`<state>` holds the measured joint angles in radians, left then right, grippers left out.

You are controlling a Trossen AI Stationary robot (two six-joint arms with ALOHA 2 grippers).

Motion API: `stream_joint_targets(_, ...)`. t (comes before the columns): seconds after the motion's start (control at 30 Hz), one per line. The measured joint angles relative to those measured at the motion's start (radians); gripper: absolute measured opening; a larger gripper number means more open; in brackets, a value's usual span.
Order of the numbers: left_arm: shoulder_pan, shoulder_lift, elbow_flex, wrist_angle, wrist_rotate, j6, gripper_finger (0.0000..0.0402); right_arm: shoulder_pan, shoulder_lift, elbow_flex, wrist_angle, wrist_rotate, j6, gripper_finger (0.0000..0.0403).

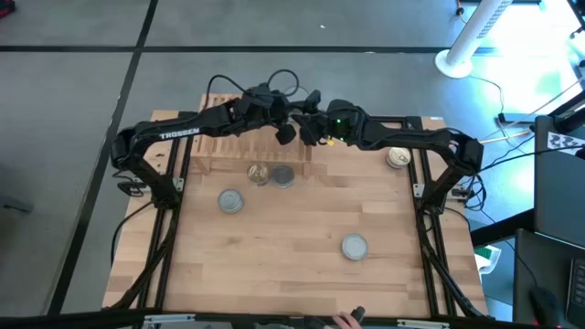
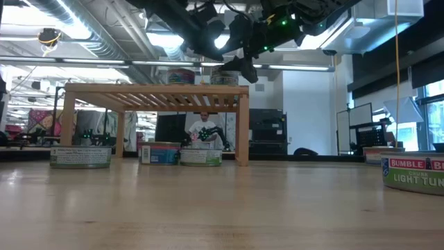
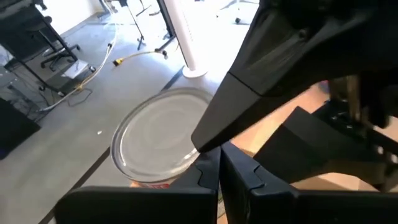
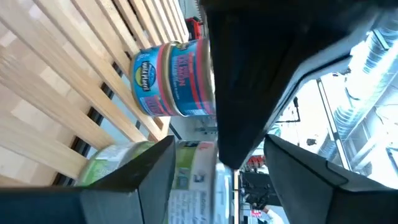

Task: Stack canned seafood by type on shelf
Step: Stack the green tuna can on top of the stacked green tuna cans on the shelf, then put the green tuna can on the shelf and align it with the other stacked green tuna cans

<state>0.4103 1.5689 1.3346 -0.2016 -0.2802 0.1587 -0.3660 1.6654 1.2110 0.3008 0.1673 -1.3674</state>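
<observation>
Wood-slat shelf (image 1: 239,137) at table's back edge | my left gripper (image 3: 219,177) pressed together, empty, beside silver-lidded tin (image 3: 158,138) | right gripper (image 4: 217,163) spread around green-labelled tin (image 4: 186,180) | risk: crowded grippers knock tins off.

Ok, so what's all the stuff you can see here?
shelf: one, light wood, back of the table.
tins on the shelf: four showing, two blue-and-red, two green, on top.
tins on the table: five, shiny lids, spread out near the shelf.
table: one, pale wood.
person: one, white top, far behind the table.
left claw: black, shut, over the shelf.
right claw: black, over the shelf too.
</observation>
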Motion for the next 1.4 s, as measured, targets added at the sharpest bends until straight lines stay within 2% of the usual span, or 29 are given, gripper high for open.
stream_joint_targets(0.13,-0.018,-0.026,0.0,-0.001,0.0,0.001,0.0001,0.01,-0.025,0.0,-0.009,0.014,0.001,0.0244)
stream_joint_targets(0.23,-0.034,-0.05,0.0,-0.017,0.001,0.001,0.0004,0.034,-0.058,0.0,-0.016,0.081,0.001,0.0244)
stream_joint_targets(0.47,-0.082,-0.119,0.002,-0.191,0.002,-0.011,0.0004,0.135,-0.122,0.0,-0.035,0.409,0.001,0.0244)
stream_joint_targets(0.6,-0.132,-0.145,0.002,-0.307,0.003,-0.055,0.0001,0.202,-0.15,0.0,-0.144,0.557,0.011,0.0244)
stream_joint_targets(0.77,-0.224,-0.16,0.002,-0.482,0.008,-0.081,0.0006,0.294,-0.155,0.0,-0.308,0.707,0.124,0.0243)
stream_joint_targets(0.93,-0.314,-0.16,0.002,-0.645,0.009,-0.121,0.0003,0.368,-0.157,0.0,-0.515,0.749,0.311,0.0244)
stream_joint_targets(1.2,-0.447,-0.16,-0.01,-0.832,0.009,-0.292,0.0005,0.467,-0.2,0.0,-0.872,0.765,0.717,0.0244)
stream_joint_targets(1.33,-0.505,-0.16,-0.039,-0.902,0.009,-0.407,0.0002,0.512,-0.209,0.0,-1.007,0.744,0.93,0.0244)
stream_joint_targets(1.4,-0.533,-0.16,-0.064,-0.924,0.009,-0.474,0.0001,0.533,-0.209,0.0,-1.06,0.695,1.022,0.0243)
